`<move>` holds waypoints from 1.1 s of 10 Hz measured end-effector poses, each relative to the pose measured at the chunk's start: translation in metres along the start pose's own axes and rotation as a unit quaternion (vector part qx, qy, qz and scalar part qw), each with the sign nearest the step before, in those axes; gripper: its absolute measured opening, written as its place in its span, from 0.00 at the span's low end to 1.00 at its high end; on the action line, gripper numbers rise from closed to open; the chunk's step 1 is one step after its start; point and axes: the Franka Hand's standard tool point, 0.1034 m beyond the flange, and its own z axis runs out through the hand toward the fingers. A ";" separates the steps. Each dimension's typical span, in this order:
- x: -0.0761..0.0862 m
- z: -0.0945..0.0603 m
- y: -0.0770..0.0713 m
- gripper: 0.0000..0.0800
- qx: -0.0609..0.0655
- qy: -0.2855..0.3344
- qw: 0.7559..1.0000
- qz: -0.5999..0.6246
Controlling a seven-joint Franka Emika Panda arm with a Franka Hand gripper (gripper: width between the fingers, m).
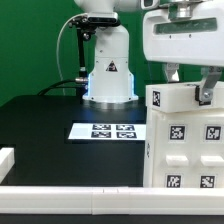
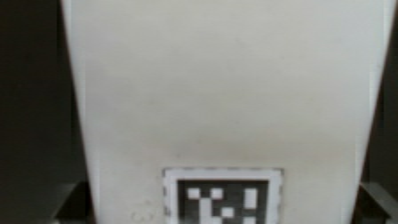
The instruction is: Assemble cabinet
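The cabinet body [image 1: 185,145], a tall white box with several black-and-white tags on its front, stands at the exterior view's right. My gripper [image 1: 190,82] comes down on the separate cabinet top, one finger on each side of it. In the wrist view a white cabinet panel [image 2: 214,100] with one tag [image 2: 222,198] fills the space between the dark fingertips [image 2: 68,205], which touch both its sides. My gripper [image 2: 217,205] is shut on the cabinet top. The smaller cabinet pieces are in view at the cabinet body.
The marker board [image 1: 108,130] lies flat on the black table, left of the cabinet body. The arm's base [image 1: 108,75] stands behind it. A white rail [image 1: 80,198] runs along the front edge, with a white end [image 1: 5,158] at far left.
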 end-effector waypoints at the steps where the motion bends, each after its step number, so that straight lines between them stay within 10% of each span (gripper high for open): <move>1: 0.000 0.000 0.000 0.70 0.000 -0.001 1.000 0.027; 9: -0.002 0.000 -0.002 0.70 0.015 -0.005 0.960 0.278; 11: -0.004 0.001 -0.002 0.94 0.014 -0.005 0.963 0.268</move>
